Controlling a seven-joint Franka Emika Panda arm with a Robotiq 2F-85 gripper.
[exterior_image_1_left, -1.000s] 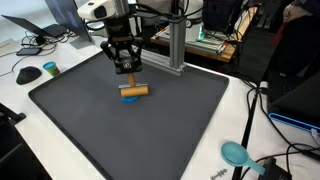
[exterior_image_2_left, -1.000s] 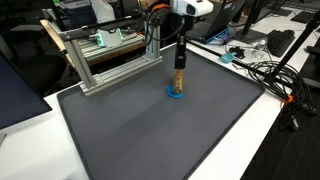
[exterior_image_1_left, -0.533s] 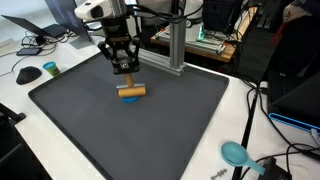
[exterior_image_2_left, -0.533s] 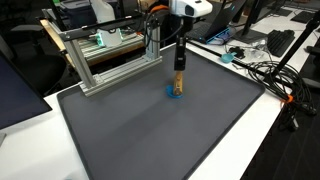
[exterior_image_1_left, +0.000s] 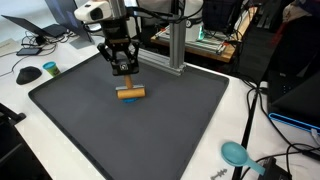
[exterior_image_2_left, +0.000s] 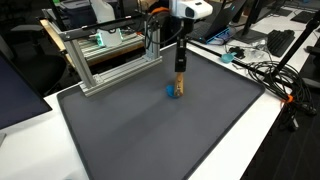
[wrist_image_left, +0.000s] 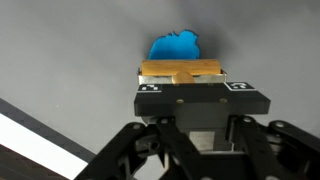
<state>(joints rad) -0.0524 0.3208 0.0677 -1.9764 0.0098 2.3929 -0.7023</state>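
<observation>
Partly open, the hand grips a smooth wooden cylinder beside a lobed blue piece.

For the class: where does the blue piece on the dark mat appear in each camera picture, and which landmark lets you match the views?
In an exterior view: blue piece left of centre, peeking out beneath the wooden roller.
In an exterior view: blue piece just right of centre, beside the roller's foot.
Wrist view: blue piece top centre, just beyond the roller.
Shared landmark: the wooden roller.
</observation>
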